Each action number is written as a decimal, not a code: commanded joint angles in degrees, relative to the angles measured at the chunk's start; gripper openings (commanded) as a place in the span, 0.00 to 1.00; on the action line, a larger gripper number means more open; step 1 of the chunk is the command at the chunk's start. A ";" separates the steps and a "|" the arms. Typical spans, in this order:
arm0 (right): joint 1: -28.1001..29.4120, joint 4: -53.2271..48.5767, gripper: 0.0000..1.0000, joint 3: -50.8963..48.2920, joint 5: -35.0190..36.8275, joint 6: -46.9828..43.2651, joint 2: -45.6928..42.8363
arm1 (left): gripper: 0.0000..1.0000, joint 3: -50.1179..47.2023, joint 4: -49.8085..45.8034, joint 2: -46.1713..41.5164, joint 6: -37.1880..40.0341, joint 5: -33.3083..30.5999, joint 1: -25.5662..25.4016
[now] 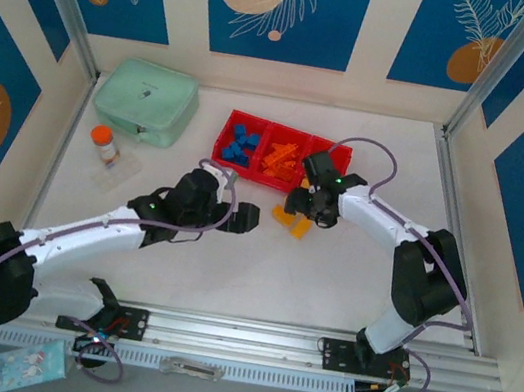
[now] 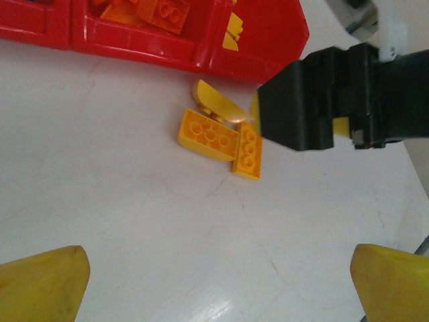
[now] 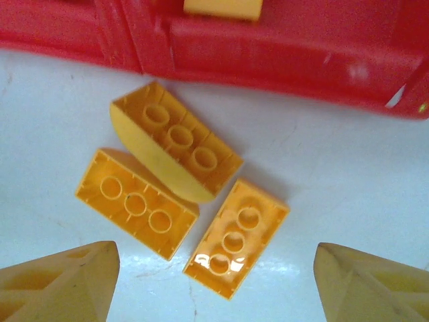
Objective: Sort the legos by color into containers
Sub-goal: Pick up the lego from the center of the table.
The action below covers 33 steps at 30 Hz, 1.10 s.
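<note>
Right hand (image 3: 218,285) is held open over the counter (image 1: 179,263). Its two yellow fingertips (image 3: 60,282) are spread wide, and nothing is gripped between them. Three yellow legos (image 3: 177,157) are seen on the counter between the fingertips, all with hollow undersides turned up. Two are rectangular blocks and one has a curved back. The curved piece is laid partly over the left block, and the right block is set touching it at one corner. All three are located just near of the near wall of the red tray (image 3: 281,47), outside it.

From above, the right hand (image 1: 306,210) is positioned at the near edge of the right compartment of the red tray (image 1: 255,120), with the yellow legos (image 1: 288,221) directly beneath its near side. Blue legos (image 1: 241,144) are contained in the left compartment and orange legos (image 1: 283,161) in the middle one. Yellow pieces (image 2: 232,33) are seen in the right compartment.

Left hand (image 2: 214,288) is likewise open at full spread and empty. It is placed just left of the loose yellow legos (image 2: 209,134) and pointed toward them.

A mint-green box (image 1: 145,99) and an orange-capped bottle (image 1: 102,142) are located at the far left of the counter, well apart from the tray.
</note>
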 commanded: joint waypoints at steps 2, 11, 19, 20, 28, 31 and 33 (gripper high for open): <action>1.44 4.11 0.78 -3.15 -2.65 4.86 0.30 | 0.99 -1.03 3.53 1.21 -1.97 0.20 -1.70; 2.63 5.67 0.80 -4.48 -0.77 6.24 4.96 | 0.99 -1.08 3.75 1.78 -2.25 -0.42 -2.45; 2.87 2.91 0.80 -7.08 3.69 7.19 4.39 | 0.99 -1.34 3.71 1.64 -2.15 -0.88 -2.49; 2.68 2.72 0.80 -7.59 3.94 7.41 3.96 | 0.99 -1.34 3.58 1.59 -2.20 -0.88 -2.48; -0.27 2.63 0.78 -9.76 4.55 7.47 1.28 | 0.99 -1.51 3.40 1.14 -2.15 -1.14 -2.49; -1.29 3.34 0.77 -9.55 3.21 7.37 1.20 | 0.99 -1.51 3.44 1.17 -2.16 -1.38 -2.45; -1.32 3.57 0.77 -8.39 3.18 7.56 1.58 | 0.99 -1.51 3.47 1.33 -2.15 -1.49 -2.50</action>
